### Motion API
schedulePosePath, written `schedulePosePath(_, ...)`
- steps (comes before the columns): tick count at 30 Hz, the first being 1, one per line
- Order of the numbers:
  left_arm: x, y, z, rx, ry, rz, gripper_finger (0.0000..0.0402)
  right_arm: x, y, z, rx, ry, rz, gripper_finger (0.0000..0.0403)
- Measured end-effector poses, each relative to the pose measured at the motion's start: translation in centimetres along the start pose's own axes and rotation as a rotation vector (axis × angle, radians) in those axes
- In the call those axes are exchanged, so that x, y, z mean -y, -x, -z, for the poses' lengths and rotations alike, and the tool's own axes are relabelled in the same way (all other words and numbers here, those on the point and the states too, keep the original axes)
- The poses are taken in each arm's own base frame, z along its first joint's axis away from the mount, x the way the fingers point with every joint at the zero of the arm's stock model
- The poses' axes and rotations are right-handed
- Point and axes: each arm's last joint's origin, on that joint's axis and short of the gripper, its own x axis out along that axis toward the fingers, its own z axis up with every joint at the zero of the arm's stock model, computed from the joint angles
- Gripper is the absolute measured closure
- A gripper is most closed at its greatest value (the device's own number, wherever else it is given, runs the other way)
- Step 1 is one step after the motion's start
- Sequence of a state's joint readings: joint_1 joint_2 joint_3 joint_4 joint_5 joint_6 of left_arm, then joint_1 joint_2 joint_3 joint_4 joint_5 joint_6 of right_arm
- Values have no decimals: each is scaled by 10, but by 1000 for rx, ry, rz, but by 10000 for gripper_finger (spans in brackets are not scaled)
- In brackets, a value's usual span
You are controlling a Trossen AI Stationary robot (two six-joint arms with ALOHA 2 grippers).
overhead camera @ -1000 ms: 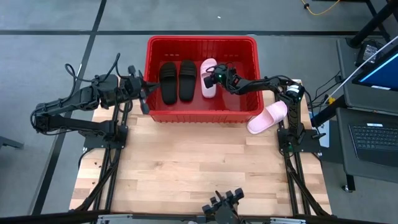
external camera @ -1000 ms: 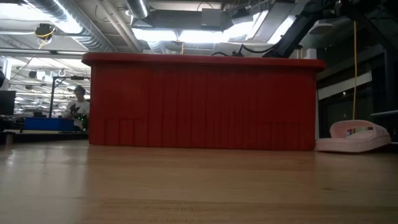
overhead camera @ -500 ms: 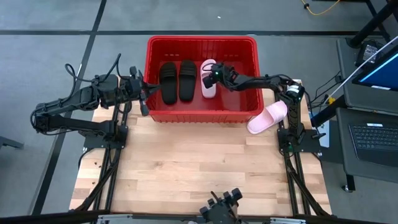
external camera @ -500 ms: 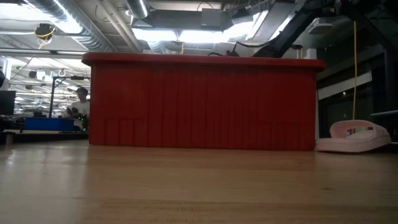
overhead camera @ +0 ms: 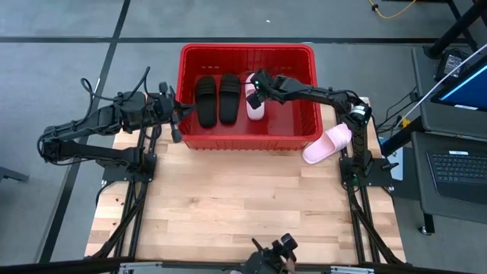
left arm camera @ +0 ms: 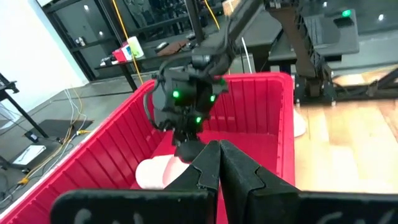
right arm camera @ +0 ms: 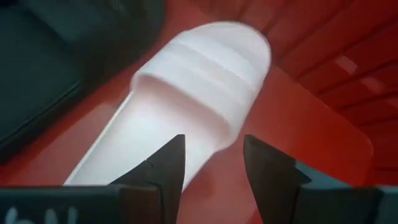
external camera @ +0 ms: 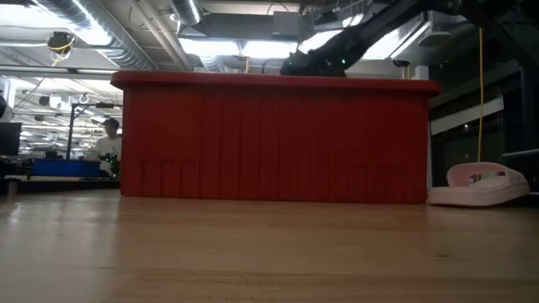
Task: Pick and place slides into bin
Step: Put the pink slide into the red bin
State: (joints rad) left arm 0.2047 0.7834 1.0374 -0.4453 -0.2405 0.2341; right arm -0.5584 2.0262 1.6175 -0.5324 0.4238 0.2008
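Observation:
The red bin (overhead camera: 247,135) stands at the table's far middle. Two black slides (overhead camera: 205,100) (overhead camera: 230,97) and one pink slide (overhead camera: 257,105) lie flat on its floor, side by side. My right gripper (overhead camera: 254,82) hovers open over the far end of this pink slide (right arm camera: 193,106), its fingers (right arm camera: 166,163) above the slide and apart from it. The second pink slide (overhead camera: 327,143) lies on the table outside the bin's right near corner. My left gripper (overhead camera: 176,120) is shut and empty at the bin's left wall; it also shows in its wrist view (left arm camera: 219,158).
The bin's front wall (external camera: 274,139) hides its contents in the low view; my right arm (external camera: 324,61) shows above the rim. The bin's right half has free floor (overhead camera: 293,106). Bare wooden table (overhead camera: 243,198) lies in front of the bin. A person (external camera: 105,139) is far behind.
My right gripper has moved up a little and turned, still over the pink slide; its arm now shows above the rim in the low view. The pink slide stays on the bin floor.

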Motion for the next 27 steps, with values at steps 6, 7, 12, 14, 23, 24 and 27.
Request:
schedulePosePath(6, 1, 0, 3, -28, -19, 7, 396, -7, 30, -13, -77, 77, -34, 257)
schedulePosePath(7, 1, 0, 3, -28, -20, 7, 396, -8, 36, -16, -88, 96, -35, 271)
schedulePosePath(12, 1, 0, 2, -23, -11, 10, 396, -16, 73, -32, -96, 174, -61, 384)
schedulePosePath(14, 1, 0, 1, -3, 17, 44, 396, -20, 91, -40, -81, 202, -106, 390)
schedulePosePath(23, 5, 1, -3, 61, 40, 202, 396, -38, 196, -70, 122, 309, -277, 396)
schedulePosePath(24, 6, 1, -3, 61, 40, 204, 396, -41, 206, -69, 144, 323, -291, 398)
schedulePosePath(27, 5, 1, -3, 62, 40, 205, 396, -43, 234, -59, 179, 342, -329, 398)
